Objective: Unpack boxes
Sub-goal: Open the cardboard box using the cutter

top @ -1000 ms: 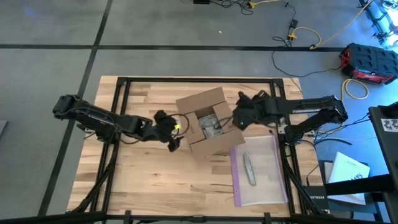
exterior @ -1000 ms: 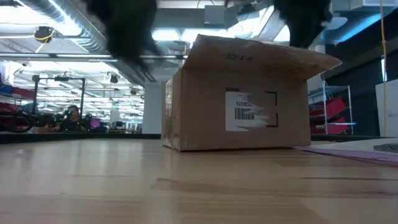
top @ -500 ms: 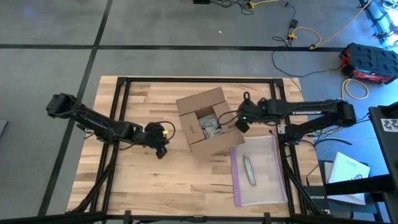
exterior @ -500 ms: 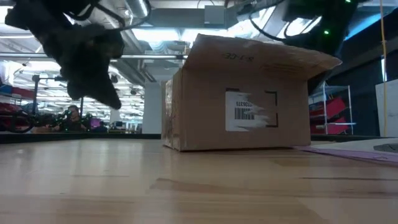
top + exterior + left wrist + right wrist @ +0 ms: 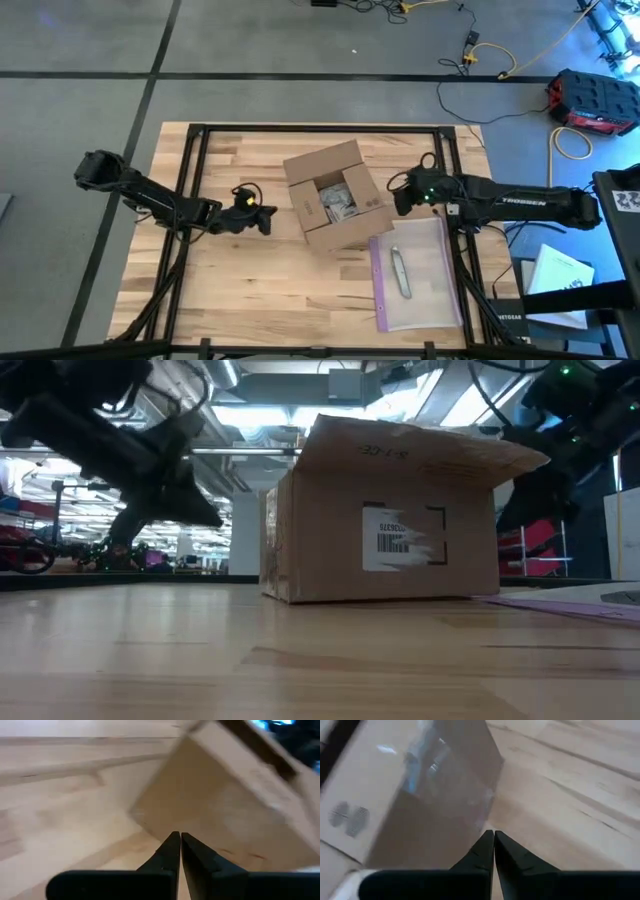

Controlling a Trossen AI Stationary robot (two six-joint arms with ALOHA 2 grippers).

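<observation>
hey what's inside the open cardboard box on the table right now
The high view looks into the open box and shows a jumble of pale, greyish items, possibly wrapped; what they are I can't tell. Whatever lies under them or against the walls is hidden. Neither gripper is in it.

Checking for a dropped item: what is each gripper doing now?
Left gripper: shut, holding nothing.
Right gripper: shut, holding nothing.

Left pincer (image 5: 264, 217) fingers pressed together, empty, arm low, right pincer (image 5: 397, 197) likewise closed, arm outstretched
</observation>
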